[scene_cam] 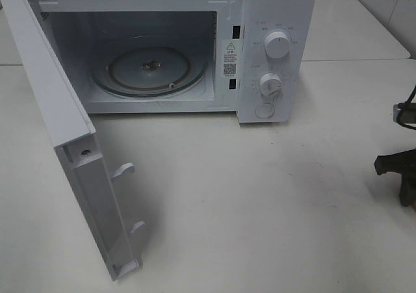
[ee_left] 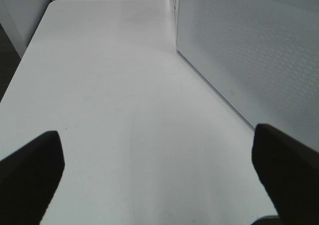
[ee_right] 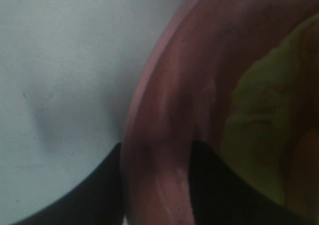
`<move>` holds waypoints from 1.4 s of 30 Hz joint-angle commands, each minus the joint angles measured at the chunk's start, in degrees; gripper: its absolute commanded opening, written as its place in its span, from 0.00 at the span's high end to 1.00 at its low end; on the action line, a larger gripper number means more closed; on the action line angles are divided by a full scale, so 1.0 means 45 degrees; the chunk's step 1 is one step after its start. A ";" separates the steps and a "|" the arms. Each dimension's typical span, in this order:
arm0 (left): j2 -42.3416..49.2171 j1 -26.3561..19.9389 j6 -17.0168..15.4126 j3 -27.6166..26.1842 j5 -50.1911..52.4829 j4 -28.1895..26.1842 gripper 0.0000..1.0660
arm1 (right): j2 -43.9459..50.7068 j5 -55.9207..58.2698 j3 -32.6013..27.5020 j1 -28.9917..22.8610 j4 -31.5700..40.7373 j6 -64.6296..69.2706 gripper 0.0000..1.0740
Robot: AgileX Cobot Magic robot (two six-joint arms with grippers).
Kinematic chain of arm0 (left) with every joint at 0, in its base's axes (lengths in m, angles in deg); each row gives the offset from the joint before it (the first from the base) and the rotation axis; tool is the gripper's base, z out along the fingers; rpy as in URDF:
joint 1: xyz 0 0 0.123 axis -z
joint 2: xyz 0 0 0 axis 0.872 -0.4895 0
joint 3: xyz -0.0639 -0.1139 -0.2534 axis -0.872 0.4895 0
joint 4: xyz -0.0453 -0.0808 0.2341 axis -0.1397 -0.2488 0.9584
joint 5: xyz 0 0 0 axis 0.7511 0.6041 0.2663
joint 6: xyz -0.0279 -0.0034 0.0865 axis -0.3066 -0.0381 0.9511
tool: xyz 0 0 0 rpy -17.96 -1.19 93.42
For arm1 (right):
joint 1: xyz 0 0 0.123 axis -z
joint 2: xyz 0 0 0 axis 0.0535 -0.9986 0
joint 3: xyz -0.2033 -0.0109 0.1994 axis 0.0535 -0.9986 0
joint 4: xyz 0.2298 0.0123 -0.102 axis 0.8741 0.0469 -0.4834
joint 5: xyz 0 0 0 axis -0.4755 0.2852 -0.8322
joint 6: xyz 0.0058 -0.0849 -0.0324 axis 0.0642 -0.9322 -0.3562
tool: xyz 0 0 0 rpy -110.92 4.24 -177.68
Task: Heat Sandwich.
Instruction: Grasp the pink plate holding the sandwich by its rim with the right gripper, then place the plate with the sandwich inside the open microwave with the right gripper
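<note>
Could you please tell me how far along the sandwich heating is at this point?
Done: the microwave door is open, its glass turntable bare. In hand: the right hand pinches the rim of the pink plate carrying the sandwich; the left hand hangs open. Left: load the plate, shut the door, set the dials.

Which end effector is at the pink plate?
The right end effector: its fingers straddle the round pink plate's rim; the left end effector stands open above the white table.
</note>
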 commanded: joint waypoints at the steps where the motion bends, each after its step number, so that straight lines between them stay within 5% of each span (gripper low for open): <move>1: 0.0293 -0.0013 0.0025 0.0025 0.0000 0.0025 0.08 | -0.0038 0.0255 0.0038 0.0089 -0.0127 0.0102 0.92; 2: 0.0293 -0.0013 0.0025 0.0025 0.0000 0.0025 0.08 | -0.0038 0.0318 0.0038 0.0089 -0.0127 -0.0038 1.00; 16: 0.0293 -0.0013 0.0025 0.0025 0.0000 0.0025 0.08 | 0.0000 0.0611 0.0038 -0.0344 -0.0446 0.0025 1.00; 42: 0.0293 -0.0013 0.0025 0.0025 0.0000 0.0025 0.08 | 0.0013 0.3170 0.0038 -0.3565 -0.3718 0.2699 1.00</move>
